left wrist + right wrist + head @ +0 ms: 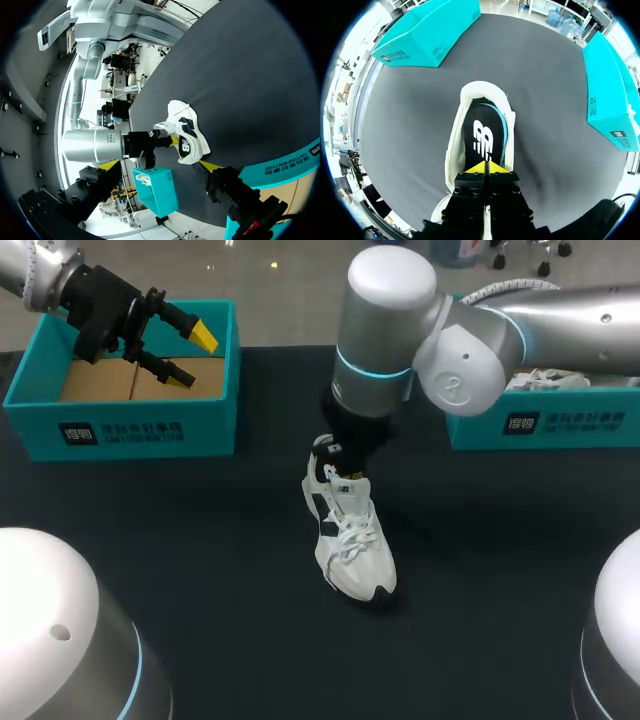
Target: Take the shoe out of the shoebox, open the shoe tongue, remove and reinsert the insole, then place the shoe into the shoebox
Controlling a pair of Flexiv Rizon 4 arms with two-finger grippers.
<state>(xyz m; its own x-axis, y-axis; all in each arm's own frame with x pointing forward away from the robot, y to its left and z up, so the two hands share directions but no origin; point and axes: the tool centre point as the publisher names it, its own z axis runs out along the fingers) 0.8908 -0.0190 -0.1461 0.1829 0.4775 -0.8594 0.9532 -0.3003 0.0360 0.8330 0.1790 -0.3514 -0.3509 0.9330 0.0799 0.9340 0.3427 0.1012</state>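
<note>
The shoe [350, 540] stands on the table [200, 540] with its mouth up so the right gripper [485, 168], pinched shut, can reach the insole [482, 137] at its heel end, while the left gripper [195, 357] hangs open above the left shoebox [130, 425], out of the way.

shoe [352, 540] at centre | shoebox [125, 425] rear left, left pincer [195, 357] above it | second box [560, 425] rear right
</note>
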